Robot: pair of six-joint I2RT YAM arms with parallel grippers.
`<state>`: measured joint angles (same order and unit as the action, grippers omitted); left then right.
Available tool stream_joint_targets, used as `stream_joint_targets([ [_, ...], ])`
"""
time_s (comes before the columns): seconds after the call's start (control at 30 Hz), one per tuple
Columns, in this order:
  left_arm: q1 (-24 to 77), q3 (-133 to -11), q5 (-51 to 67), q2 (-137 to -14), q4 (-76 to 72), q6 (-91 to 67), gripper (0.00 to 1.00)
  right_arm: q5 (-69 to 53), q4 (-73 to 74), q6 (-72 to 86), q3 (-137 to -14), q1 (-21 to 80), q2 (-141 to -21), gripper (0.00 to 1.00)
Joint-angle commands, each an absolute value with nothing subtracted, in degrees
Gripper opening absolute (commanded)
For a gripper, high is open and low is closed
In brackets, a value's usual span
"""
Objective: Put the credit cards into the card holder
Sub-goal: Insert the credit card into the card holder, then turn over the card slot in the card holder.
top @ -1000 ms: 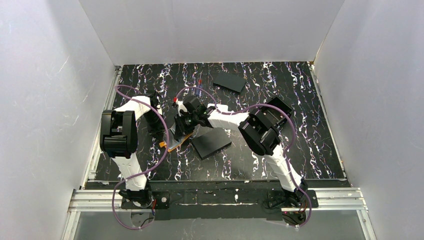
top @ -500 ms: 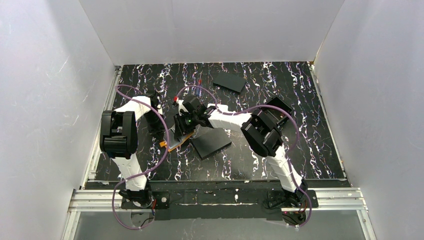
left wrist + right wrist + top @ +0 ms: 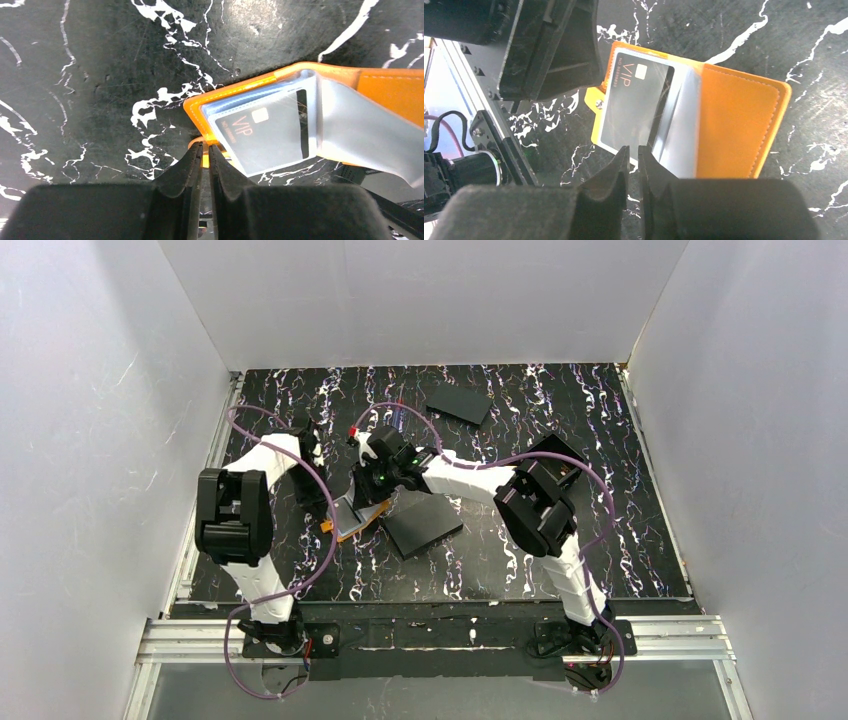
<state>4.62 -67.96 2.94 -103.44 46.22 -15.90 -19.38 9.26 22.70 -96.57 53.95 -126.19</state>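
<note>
The orange card holder (image 3: 358, 518) lies open on the black marbled table, its pale blue-grey inside up. A dark credit card (image 3: 634, 105) marked VIP sits in its clear sleeve, also seen in the left wrist view (image 3: 265, 135). My left gripper (image 3: 205, 146) is at the holder's left edge, its jaws closed on the small orange clasp tab (image 3: 596, 102). My right gripper (image 3: 633, 148) hangs over the holder's far side with its tips at the card's edge. Its jaws are nearly together and nothing shows between them.
A flat black rectangle (image 3: 422, 523) lies just right of the holder, partly under the right arm. Another black rectangle (image 3: 458, 402) lies near the back of the table. White walls close in three sides. The left gripper's body (image 3: 549, 45) crowds the holder's left.
The right wrist has drawn a little toward the back of the table. Its jaws widened briefly, then narrowed again. The holder and the left gripper stay in place.
</note>
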Motion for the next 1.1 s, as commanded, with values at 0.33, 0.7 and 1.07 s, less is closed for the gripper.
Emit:
stream_joint_targets([
  [0.33,4.7,-66.6,4.4,-93.9,45.0,-17.4,0.15,-20.8,4.5,24.6,-94.9,54.6,-128.0,0.21],
  [0.7,3.8,-64.3,10.5,-91.7,43.3,-20.5,0.27,-17.4,2.9,24.7,-90.2,54.6,-129.5,0.14],
  [1.07,-3.3,-54.4,24.2,-88.6,32.1,-30.7,0.43,-18.4,1.2,25.1,-88.8,54.6,-129.8,0.13],
])
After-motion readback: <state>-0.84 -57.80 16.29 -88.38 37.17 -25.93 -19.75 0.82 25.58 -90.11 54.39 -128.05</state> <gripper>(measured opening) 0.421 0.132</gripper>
